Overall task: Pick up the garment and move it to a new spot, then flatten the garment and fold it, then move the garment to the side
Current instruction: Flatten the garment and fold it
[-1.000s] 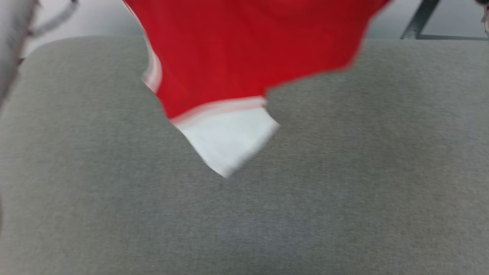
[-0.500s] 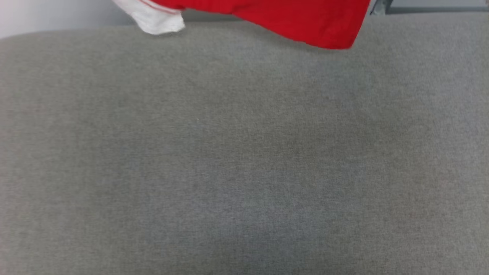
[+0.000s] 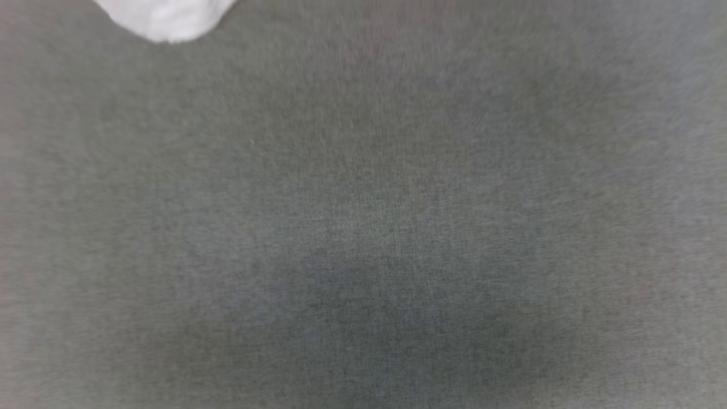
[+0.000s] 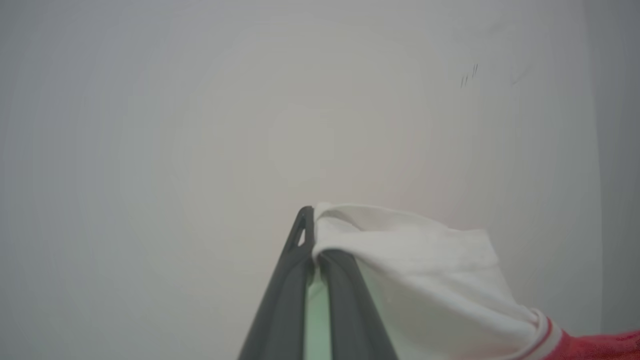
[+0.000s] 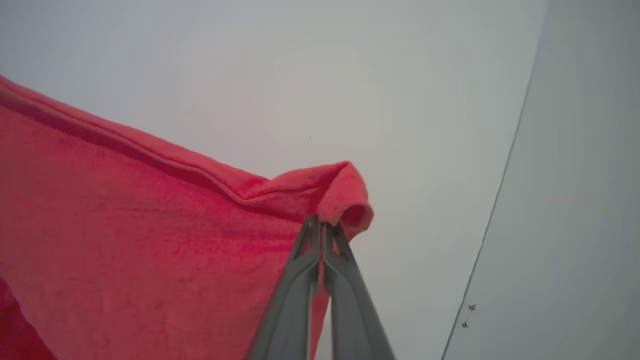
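The garment is a bright red top with white sleeve ends. In the head view just a white sleeve tip pokes in at the top left over the grey surface. My left gripper is shut on a white sleeve end whose striped trim leads to red cloth at the lower right. My right gripper is shut on a red hem corner, and the red body spreads away to the left. Both grippers point at a pale wall.
A grey felt-like surface spreads across the whole head view. Behind each gripper stands a plain pale wall, with a wall corner line at the right of the right wrist view.
The garment has gone up and out of the head view's top, from a wide red hanging sheet to a mere white tip. The head view itself has shifted down onto the grey surface.
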Robot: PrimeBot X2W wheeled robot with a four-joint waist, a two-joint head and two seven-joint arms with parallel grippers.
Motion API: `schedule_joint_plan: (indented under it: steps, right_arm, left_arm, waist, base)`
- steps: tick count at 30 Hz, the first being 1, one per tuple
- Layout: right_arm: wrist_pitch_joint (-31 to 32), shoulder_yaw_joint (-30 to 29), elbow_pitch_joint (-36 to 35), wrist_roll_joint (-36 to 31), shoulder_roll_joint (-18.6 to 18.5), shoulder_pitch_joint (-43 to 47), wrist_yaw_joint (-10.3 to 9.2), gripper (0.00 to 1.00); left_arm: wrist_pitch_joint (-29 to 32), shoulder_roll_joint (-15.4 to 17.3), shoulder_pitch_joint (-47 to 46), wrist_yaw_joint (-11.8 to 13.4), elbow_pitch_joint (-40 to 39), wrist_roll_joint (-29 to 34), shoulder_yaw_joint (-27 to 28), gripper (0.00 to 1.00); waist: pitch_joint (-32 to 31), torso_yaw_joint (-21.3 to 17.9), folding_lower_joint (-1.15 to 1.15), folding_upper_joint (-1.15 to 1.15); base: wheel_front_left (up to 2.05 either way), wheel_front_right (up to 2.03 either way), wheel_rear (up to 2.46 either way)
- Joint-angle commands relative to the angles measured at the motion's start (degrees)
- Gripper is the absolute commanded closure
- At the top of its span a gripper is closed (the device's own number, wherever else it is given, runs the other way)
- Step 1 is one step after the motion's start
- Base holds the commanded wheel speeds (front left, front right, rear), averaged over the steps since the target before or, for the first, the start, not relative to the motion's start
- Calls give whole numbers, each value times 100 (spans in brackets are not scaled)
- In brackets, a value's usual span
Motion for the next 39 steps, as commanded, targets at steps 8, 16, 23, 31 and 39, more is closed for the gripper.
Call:
schedule_joint_plan:
  steps: [8,16,23,31,39]
  right_arm:
    - [-39,-1131,-992,-915,-338,-212,-6,100]
    - [-44,-2040,-1152,-2038,46,359,-6,100]
    - [-45,-2115,-863,-2419,114,722,-6,100]
    - [223,-1579,-372,-2110,173,1289,-6,100]
    - [880,-423,-815,-978,-76,2533,-6,100]
  left_arm:
    - [-177,-91,-855,-42,-751,226,274,100]
    - [-171,-161,-199,-45,-1455,407,579,100]
    - [-171,-102,757,-35,-1539,116,318,100]
    - [491,69,1766,-35,-1486,-577,-490,100]
    - [1053,446,3075,-35,-2062,-1206,-1205,100]
  waist:
    - [1557,131,0,0]
    - [1746,309,0,0]
    - [1306,498,0,0]
    - [509,592,0,0]
    - [-445,715,0,0]
  base:
    - [0,0,0]
    - [0,0,0]
    - [0,0,0]
    - [0,0,0]
    - [0,0,0]
